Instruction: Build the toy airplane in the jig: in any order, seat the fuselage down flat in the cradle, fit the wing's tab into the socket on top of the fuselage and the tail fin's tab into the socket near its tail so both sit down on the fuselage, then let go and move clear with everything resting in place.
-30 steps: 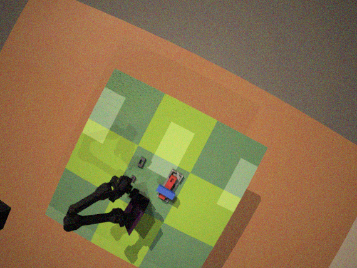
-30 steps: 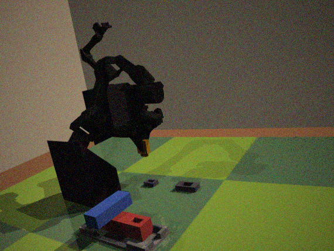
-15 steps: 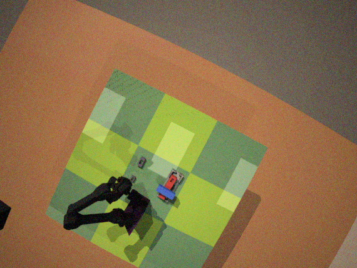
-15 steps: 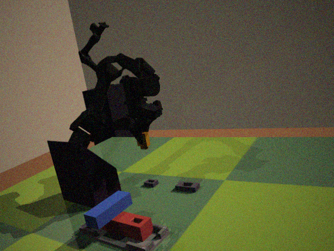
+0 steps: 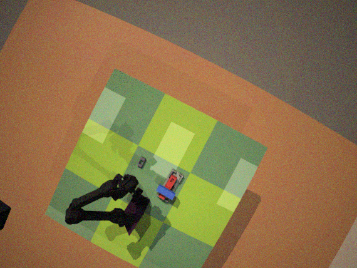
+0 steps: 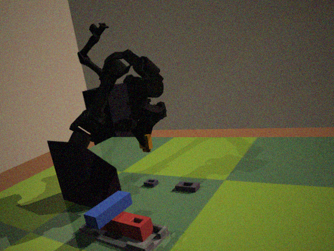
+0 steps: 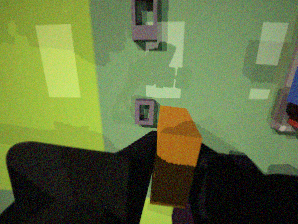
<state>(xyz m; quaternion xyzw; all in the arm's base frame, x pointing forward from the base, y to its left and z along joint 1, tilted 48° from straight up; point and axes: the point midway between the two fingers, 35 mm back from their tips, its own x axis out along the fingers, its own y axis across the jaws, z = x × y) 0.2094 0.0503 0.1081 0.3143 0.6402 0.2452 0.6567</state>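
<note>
Your gripper [image 7: 172,197] is clamped on the orange tail fin [image 7: 174,150], up off the bench [image 6: 263,211]. Blue wing [image 6: 108,209] sits on the red fuselage [image 6: 130,226].

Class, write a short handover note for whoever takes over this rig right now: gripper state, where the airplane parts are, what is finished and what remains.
Gripper: shut on the orange tail-fin block, held in the air above the mat.
Red fuselage block: seated in the grey jig cradle.
Blue wing bar: lying across the fuselage's front.
Done: fuselage and wing.
Left: fit the fin's tab into the open tail socket, let go, move clear.
</note>
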